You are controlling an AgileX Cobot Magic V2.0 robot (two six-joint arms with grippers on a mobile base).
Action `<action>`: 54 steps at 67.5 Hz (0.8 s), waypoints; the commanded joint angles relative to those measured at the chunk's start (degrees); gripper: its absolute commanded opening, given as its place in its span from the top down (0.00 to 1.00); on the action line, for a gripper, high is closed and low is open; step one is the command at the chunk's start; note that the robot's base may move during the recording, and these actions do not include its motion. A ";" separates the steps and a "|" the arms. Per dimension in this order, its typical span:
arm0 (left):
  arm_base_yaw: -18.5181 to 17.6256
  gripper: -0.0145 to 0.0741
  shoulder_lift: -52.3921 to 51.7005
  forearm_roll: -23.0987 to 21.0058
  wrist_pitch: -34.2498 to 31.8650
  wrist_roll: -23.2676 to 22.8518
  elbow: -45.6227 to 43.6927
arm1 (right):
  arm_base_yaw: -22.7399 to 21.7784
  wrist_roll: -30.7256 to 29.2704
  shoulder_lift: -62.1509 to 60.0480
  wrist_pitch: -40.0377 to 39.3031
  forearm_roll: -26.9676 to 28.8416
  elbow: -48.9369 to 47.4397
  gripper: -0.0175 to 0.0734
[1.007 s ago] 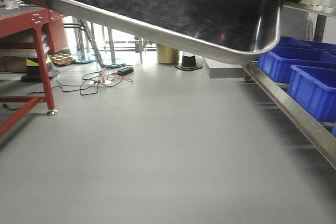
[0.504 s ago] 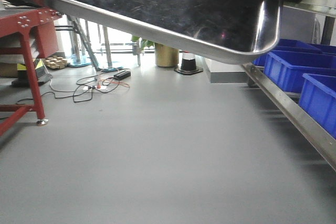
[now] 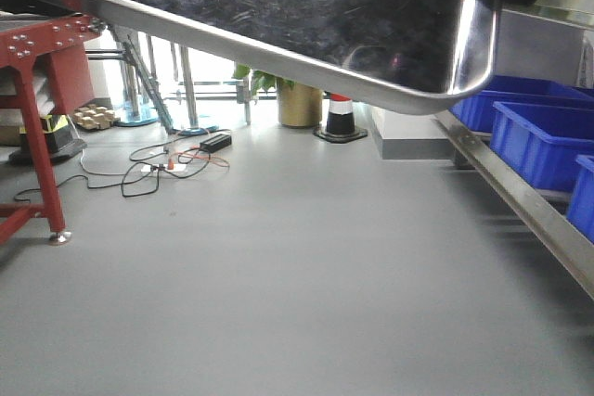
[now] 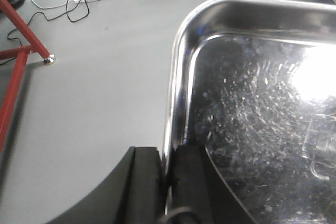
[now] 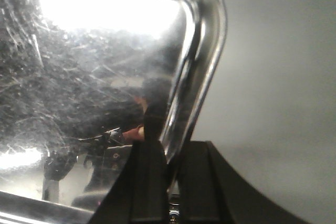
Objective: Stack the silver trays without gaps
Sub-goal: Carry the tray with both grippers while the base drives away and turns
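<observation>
Grey floor (image 3: 278,303); red steel frame (image 3: 35,136), L side; tangled cables (image 3: 172,162) w/ black adapter (image 3: 215,143); striped cone (image 3: 341,120), brass-coloured bin (image 3: 299,106) at back; blue bins (image 3: 543,146) behind steel shelf rail (image 3: 520,201), R side.

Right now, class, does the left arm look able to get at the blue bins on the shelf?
Probably not. The left gripper is clamped on the rim of the silver tray, the right gripper holds the opposite rim, and the blue bins sit beyond the tray's right side.

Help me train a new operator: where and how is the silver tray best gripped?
Take the silver tray by its rim, from opposite sides: the thin wall lets fingers straddle it, one inside, one outside, as the left gripper and right gripper do.
</observation>
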 commanded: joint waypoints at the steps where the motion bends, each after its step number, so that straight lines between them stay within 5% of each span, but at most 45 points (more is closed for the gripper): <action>1: -0.01 0.85 -0.45 4.47 1.28 -0.11 -0.03 | 0.11 -1.63 -0.39 2.03 -0.78 -0.29 0.83; 54: -0.01 0.85 -0.45 4.32 -0.23 -0.11 -0.03 | 0.11 -1.63 -0.39 2.03 -0.78 -0.29 0.83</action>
